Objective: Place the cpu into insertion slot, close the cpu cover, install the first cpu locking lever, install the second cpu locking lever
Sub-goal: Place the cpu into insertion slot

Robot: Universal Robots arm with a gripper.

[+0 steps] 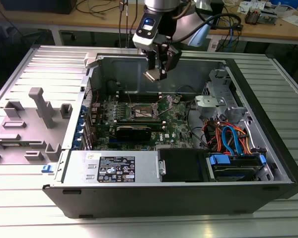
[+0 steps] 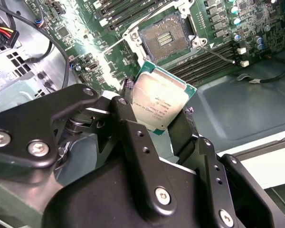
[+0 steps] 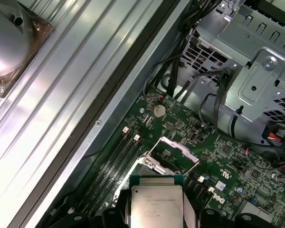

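Right now the claw (image 1: 157, 74) hangs over the open PC case (image 1: 188, 196), above the motherboard (image 1: 176, 134) and well clear of it; its black fingers (image 2: 133, 128) pinch the cpu (image 2: 162, 102) by two opposite edges, so the chip sits up in the air, not on the board. In both wrist views the cpu's silver-grey top faces the cam w/ a thin green rim round it; in the exterior view it hangs tilted at the claw tip. The insertion slot (image 2: 165, 40) lies below and bare, dark contact field exposed inside its silver frame, among green board w/ long black memory slots (image 2: 213, 59) just beside it. In the first wrist view the cpu cover (image 3: 173, 153) stands swung up off the slot, window open. The case rests on a ribbed metal surface (image 1: 139, 223); orange and blue cables (image 1: 228, 136) bunch at the exterior view's right.
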